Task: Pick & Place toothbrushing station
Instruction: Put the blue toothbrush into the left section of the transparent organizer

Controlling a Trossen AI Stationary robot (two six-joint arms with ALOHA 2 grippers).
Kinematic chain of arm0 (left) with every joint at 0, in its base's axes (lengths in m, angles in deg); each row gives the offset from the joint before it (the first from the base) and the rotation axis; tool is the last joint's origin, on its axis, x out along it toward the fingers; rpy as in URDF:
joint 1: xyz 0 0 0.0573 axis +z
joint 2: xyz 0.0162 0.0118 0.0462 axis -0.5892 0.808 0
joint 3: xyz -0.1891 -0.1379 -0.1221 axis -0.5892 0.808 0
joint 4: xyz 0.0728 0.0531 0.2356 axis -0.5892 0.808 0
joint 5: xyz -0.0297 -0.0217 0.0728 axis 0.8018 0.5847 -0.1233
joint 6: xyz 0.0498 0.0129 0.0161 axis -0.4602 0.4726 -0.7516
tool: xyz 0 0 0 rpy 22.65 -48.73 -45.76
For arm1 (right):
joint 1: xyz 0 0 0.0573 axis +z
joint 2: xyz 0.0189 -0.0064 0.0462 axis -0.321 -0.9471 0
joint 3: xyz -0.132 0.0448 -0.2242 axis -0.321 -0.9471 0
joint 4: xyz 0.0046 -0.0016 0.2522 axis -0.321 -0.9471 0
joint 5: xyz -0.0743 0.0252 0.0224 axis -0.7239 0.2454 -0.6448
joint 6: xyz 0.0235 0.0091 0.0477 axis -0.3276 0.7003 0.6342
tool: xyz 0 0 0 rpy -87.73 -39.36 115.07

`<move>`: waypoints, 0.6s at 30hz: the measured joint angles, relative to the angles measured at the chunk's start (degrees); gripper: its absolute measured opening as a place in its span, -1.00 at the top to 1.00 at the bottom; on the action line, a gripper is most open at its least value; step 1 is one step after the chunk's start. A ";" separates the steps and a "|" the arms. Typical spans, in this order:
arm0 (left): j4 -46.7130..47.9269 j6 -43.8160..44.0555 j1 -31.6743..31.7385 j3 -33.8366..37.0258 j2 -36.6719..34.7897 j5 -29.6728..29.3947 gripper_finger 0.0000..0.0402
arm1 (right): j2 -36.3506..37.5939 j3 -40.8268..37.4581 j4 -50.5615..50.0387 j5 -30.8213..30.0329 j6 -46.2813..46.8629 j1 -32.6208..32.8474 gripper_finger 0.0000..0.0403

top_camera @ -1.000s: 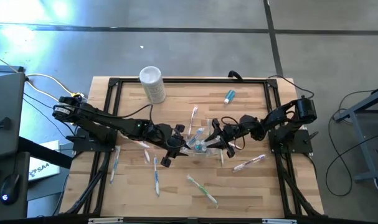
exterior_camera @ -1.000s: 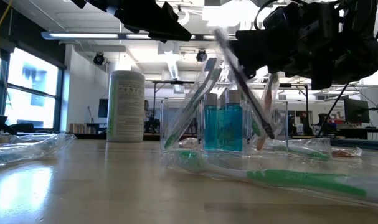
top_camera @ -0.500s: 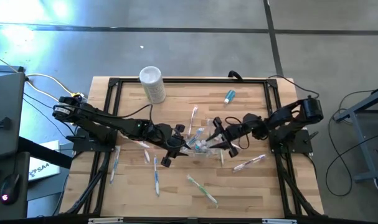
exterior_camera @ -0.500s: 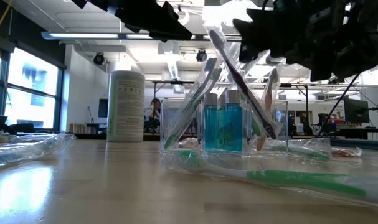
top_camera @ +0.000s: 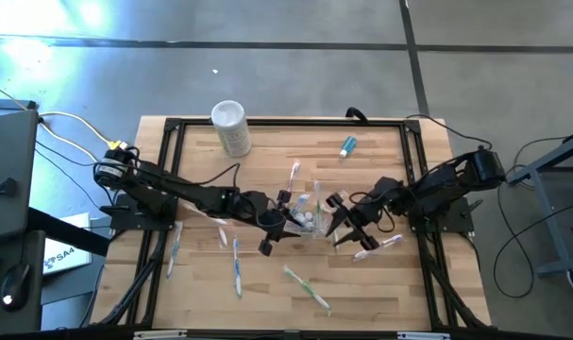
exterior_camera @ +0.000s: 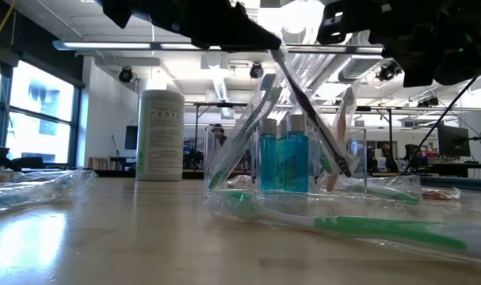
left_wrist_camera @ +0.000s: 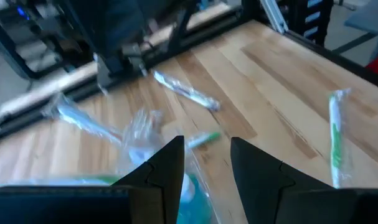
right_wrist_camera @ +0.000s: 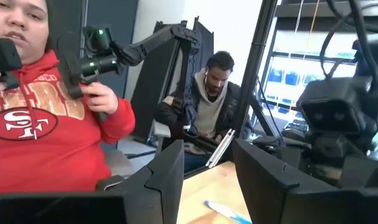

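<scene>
Two dark grippers are flanking the clear plastic cup (top_camera: 308, 220) at the middle of the pale wood-plank table (top_camera: 380, 283): the left gripper (top_camera: 278, 223) is hovering just beside it, fingers parted by a narrow gap with nothing between them, while the right gripper (top_camera: 347, 225), on the cup's other side, is likewise standing partly open and empty. The square-walled, see-through cup is holding teal bottles of liquid upright and slim toothbrushes (exterior_camera: 252, 127) leaning against its rim, as more wrapped toothbrushes (top_camera: 307, 287) are lying scattered over the boards and a white cylinder (top_camera: 229, 126) is standing near the far edge.
</scene>
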 joint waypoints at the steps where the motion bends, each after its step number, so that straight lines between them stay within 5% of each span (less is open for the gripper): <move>1: -0.55 -0.32 0.00 0.00 0.00 0.02 0.37 | 0.03 0.00 0.02 -0.11 -0.03 0.00 0.34; 18: -10.13 2.46 5.77 -0.02 1.06 5.54 0.37 | 0.03 0.00 -0.12 -1.07 -0.10 -0.01 0.34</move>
